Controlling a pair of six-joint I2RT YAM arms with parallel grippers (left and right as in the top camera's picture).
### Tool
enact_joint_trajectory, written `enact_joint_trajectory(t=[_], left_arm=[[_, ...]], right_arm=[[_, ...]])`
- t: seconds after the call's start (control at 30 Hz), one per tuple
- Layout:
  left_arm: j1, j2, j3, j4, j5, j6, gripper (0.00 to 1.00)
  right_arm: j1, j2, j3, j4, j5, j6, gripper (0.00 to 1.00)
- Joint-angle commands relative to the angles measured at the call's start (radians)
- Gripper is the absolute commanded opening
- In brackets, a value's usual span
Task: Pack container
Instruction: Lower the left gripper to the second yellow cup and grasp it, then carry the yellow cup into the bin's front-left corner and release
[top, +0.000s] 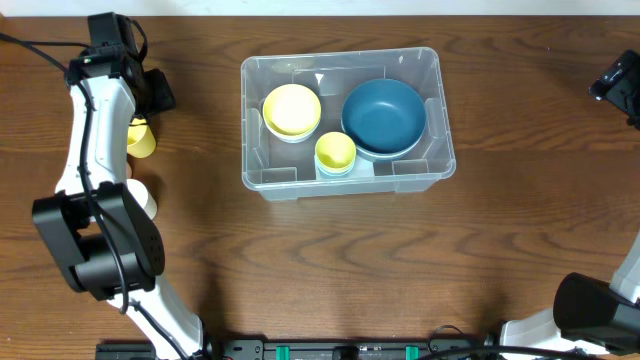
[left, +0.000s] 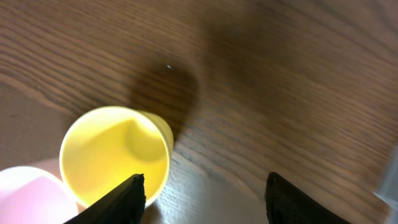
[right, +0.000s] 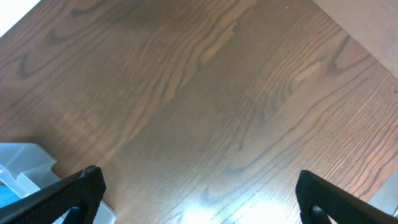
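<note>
Clear, glossy plastic: the container (top: 290, 182), rectangular with rounded corners and a thick rim, sits mid-table toward the far edge. Inside are a round yellow bowl (top: 292, 110), a larger matte blue bowl (top: 384, 115) and a small yellow cup (top: 335, 150) by the near wall. Wood-grain table (top: 300, 270). Left gripper (left: 205, 199) is part open and empty above a loose yellow cup (left: 115, 155) near the left edge; the arm half hides that cup overhead. Pink cup (left: 25, 196) cut off at the frame corner. Right gripper (right: 199, 199) spread, empty; its wrist view catches only a container corner.
</note>
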Motion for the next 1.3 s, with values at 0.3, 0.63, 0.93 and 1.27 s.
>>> enact_joint_trajectory(t=[0.3,0.63,0.93,1.27], left_arm=[[0.041,0.093,-0.003,0.034,-0.041,0.024,0.62],[0.047,0.188,-0.006,0.034,-0.041,0.024,0.60],[0.046,0.161,-0.006,0.015,-0.004,-0.035,0.21],[0.028,-0.051,-0.005,0.011,0.226,-0.105,0.06]], right_arm=[[-0.002,0.000,-0.002,-0.002,0.004,0.015,0.99],[-0.002,0.000,-0.002,-0.002,0.004,0.014,0.99],[-0.002,0.000,-0.002,-0.002,0.004,0.015,0.99],[-0.002,0.000,-0.002,-0.002,0.004,0.014,0.99]])
